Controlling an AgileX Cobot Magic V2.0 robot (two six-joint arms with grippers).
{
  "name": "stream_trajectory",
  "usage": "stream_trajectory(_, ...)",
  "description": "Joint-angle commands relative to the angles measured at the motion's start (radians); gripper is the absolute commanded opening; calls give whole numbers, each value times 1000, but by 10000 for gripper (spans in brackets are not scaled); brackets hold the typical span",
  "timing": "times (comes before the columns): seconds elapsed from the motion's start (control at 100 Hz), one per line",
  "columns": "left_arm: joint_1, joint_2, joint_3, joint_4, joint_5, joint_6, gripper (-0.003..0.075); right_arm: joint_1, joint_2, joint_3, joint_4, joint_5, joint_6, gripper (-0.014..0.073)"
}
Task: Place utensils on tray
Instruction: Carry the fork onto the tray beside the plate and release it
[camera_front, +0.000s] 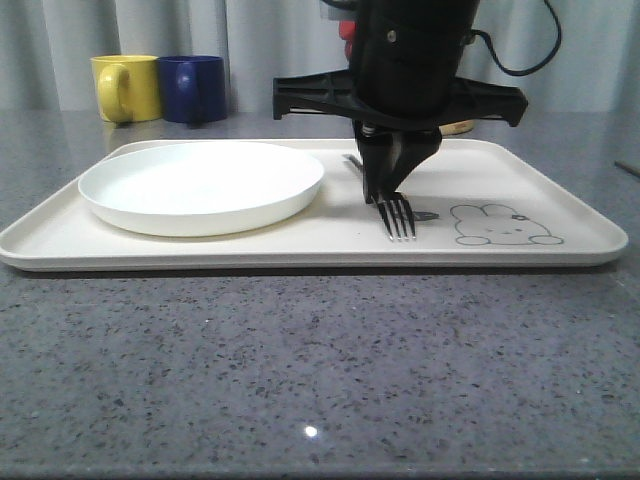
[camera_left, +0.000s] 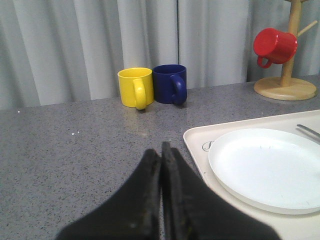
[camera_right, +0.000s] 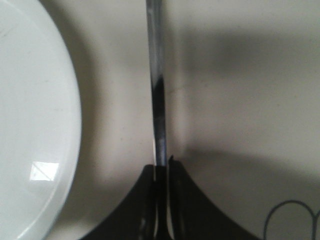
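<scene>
**Fork pinched by right claw, tines on the tray**

I see the grey speckled table (camera_front: 300, 370) running the full width of the front view. On it sits the cream tray (camera_front: 560, 262), long side toward me, with the bunny drawing (camera_front: 495, 225) at its near right.

The round white plate (camera_front: 200, 185) takes up the left half of the tray.

The right arm (camera_front: 410, 60) hangs over the tray's middle, just right of the plate. Its right gripper (camera_front: 392, 185) points down with the jaws narrow, clamped on the fork (camera_front: 398, 215). The tines stick out below the fingertips toward the near side and touch or nearly touch the tray floor, between the plate and the bunny. The right wrist view shows the handle (camera_right: 157, 100) running away from the closed fingers, beside the plate rim.

In the left wrist view, the left gripper (camera_left: 161, 165) is over bare table left of the tray, fingers pressed together, nothing between them.

At the far left, a yellow mug (camera_front: 125, 88) and a blue mug (camera_front: 195, 88) stand side by side, touching. A red mug (camera_left: 275, 46) hangs on a wooden stand (camera_left: 287, 75) further right.
</scene>
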Motion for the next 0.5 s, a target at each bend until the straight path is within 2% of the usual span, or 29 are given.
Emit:
stream_trajectory(0.0, 0, 7, -28, -12, -77, 2, -19, -1, -44, -34, -29, -26, 3, 181)
stream_trajectory(0.09, 0, 7, -28, -12, -77, 2, -19, -1, -44, -34, -29, -26, 3, 279)
stream_trajectory(0.21, 0, 7, -28, -12, -77, 2, -19, -1, -45, -34, -29, -26, 3, 356)
stream_trajectory(0.33, 0, 7, -28, -12, -77, 2, -19, -1, -53, -43, -29, -12, 3, 364)
stream_trajectory(0.49, 0, 7, -28, -12, -77, 2, -19, -1, -78, -104, -60, 80, -20, 365)
